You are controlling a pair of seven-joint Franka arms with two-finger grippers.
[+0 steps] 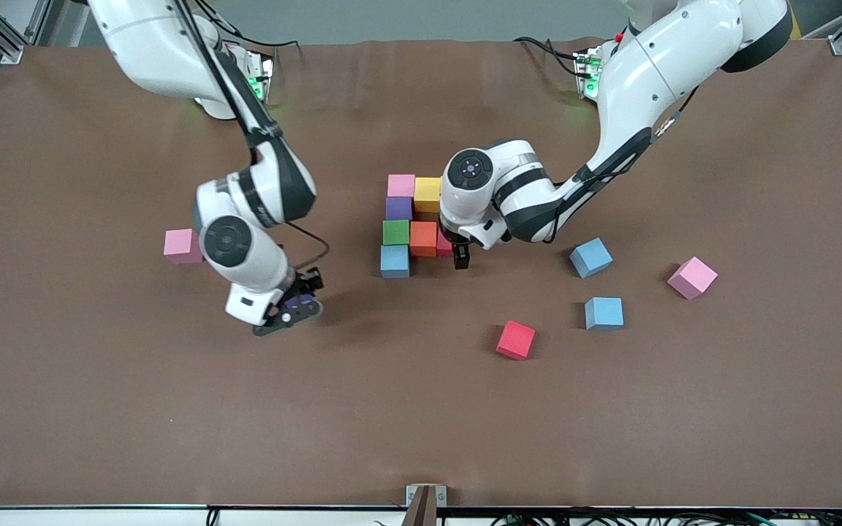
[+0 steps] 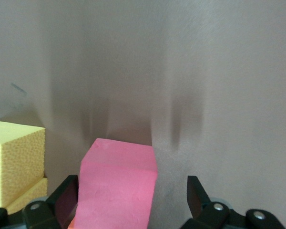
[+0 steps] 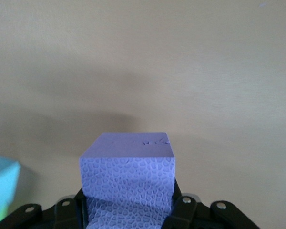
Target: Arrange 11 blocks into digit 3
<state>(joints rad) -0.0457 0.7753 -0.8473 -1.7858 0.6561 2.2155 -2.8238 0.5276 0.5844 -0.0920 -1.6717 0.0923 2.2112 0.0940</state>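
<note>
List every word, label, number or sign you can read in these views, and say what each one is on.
None can be read.
The blocks are plain-faced: no text on the purple block or the pink block.
The white arms and the brown table carry no readable text.
Marks on the purple block's top face are only dents.

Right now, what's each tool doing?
Left tool: open, around the pink block at the figure.
Right tool: shut on a purple block.
</note>
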